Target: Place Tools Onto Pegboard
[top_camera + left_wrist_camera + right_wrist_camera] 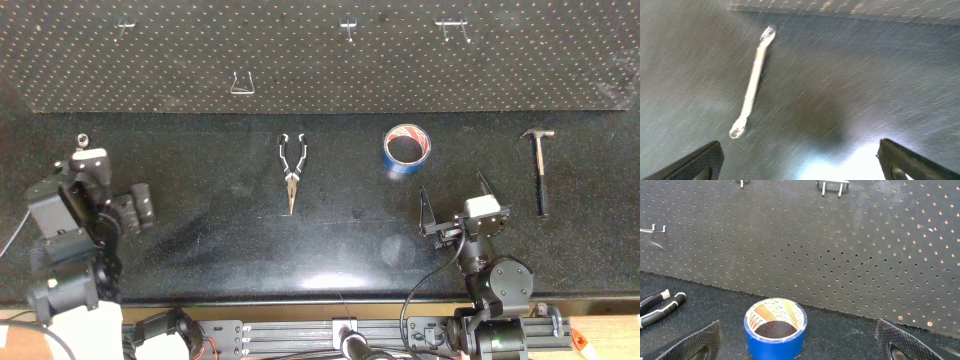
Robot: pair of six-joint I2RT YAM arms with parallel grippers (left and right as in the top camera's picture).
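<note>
Right end effector [452,183], released, sits lower right of frame; tape [407,148] lies just up-left of it on the surface [200,250], hole up, framed between its fingers [700,342]. We read right arm as nearer. Left end effector [799,145], released, beside wrench [752,82].

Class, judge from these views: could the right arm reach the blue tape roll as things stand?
Probably yes: the right end effector is open and faces the tape roll, which stands just ahead of it with nothing lying between them.
</note>
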